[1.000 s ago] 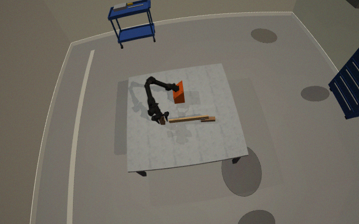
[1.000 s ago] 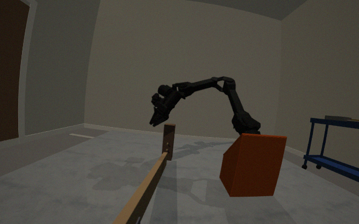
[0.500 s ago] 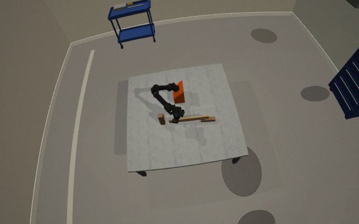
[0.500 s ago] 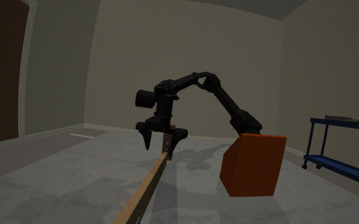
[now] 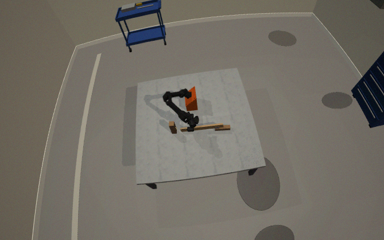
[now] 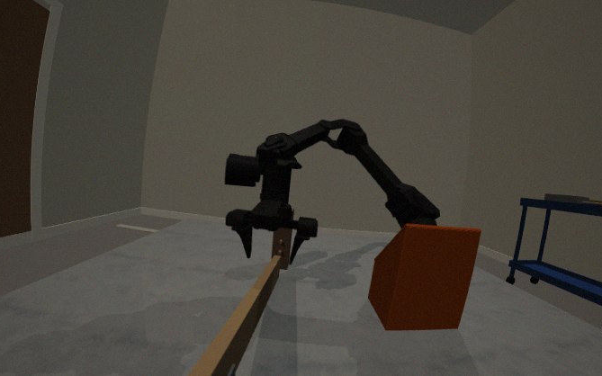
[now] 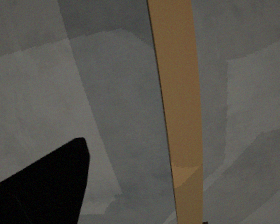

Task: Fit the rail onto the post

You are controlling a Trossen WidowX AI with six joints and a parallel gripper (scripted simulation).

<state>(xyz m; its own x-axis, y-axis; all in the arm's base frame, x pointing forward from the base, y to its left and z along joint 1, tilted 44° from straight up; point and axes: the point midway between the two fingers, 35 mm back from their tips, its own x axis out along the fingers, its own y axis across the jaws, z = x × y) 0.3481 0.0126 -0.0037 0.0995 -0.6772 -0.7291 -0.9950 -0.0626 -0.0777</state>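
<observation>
The long wooden rail [image 5: 208, 127] [image 6: 247, 310] [image 7: 178, 75] slopes down from the low footboard block [image 5: 227, 128] to its near end, which is low at the table. A small gap separates that end from the upright wooden post [image 5: 172, 127] [image 6: 282, 236]. The pegs [image 5: 175, 128] [image 6: 281, 244] stick out of the post toward the rail. My gripper [image 5: 190, 129] [image 6: 269, 260] [image 7: 189, 133] points down over the rail close to its near end, open and empty. In the wrist view its fingers stand wide on both sides of the rail. Whether the fingertips reach below the rail's top is unclear.
The arm reaches over from an orange base block [image 5: 192, 104] [image 6: 426, 280], which stands on the table [image 5: 163, 161] behind the rail. A blue cart [image 5: 145, 35] [image 6: 574, 284] and a blue drawer cabinet [image 5: 379, 89] stand on the floor away from the table.
</observation>
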